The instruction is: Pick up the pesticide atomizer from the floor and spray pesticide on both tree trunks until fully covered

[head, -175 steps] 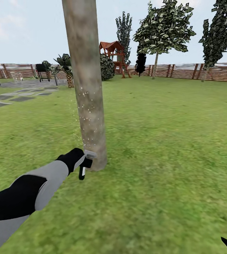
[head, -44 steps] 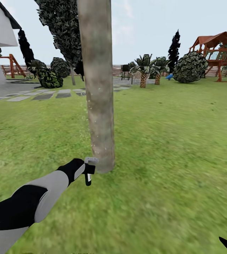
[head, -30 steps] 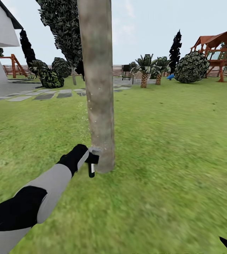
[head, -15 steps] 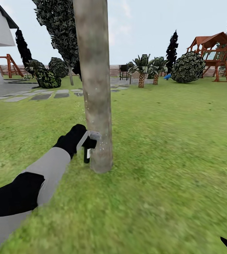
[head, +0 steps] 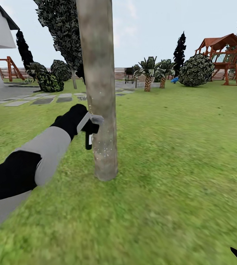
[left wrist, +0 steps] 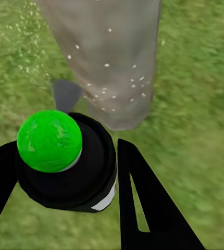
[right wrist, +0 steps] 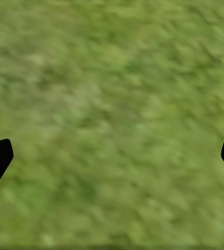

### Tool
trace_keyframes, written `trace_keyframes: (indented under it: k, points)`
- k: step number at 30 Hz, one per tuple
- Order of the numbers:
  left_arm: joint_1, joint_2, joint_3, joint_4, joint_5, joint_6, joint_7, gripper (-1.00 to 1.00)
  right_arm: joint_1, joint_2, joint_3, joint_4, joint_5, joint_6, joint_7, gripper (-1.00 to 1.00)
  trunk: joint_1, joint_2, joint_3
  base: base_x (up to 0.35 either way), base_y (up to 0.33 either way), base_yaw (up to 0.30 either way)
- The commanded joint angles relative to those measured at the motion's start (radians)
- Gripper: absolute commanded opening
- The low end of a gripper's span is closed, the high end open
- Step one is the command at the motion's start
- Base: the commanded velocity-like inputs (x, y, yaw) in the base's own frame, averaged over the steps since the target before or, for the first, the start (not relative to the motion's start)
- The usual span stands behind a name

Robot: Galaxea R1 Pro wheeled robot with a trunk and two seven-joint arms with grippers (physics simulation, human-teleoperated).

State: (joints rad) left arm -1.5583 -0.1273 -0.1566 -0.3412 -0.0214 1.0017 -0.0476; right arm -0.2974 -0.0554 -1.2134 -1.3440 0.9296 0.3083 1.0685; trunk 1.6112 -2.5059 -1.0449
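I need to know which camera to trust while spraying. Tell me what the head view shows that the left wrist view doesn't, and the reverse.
Head view alone: the outer part of the left arm, the trunk's height, a wooden playset, palms and fence behind. Left wrist view alone: the atomizer's green ball top between the left gripper's jaws. Both: the atomizer held close against the tree trunk, white droplets speckling the bark, and lawn.

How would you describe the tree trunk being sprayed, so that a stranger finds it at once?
On the wide green lawn, look at the nearest thing standing: a thick, straight, mottled grey-brown tree trunk, beside the left gripper holding the black atomizer. Unlike the short palms by the fence, it is smooth, branchless and flecked with white droplets.
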Motion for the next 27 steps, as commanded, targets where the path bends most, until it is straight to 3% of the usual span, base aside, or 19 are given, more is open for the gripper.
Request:
trace_keyframes:
  k: [1,20,27]
  points:
    - [-0.017,0.000,0.000,0.011,0.001,0.000,0.000,-1.00,0.000,0.000,0.000,0.000,0.000,0.000,0.000,1.00,0.000,0.000,0.000,0.000,0.000,0.000]
    - [-0.311,-0.008,0.000,0.201,0.002,0.002,0.000,-1.00,0.000,-0.001,0.000,0.000,0.000,0.000,0.000,1.00,0.000,0.000,0.000,0.000,0.000,0.000]
    - [-0.348,-0.008,0.000,0.236,0.002,0.002,0.000,-1.00,0.000,-0.001,0.000,0.000,0.000,0.000,0.000,1.00,0.000,0.000,0.000,0.000,0.000,0.000]
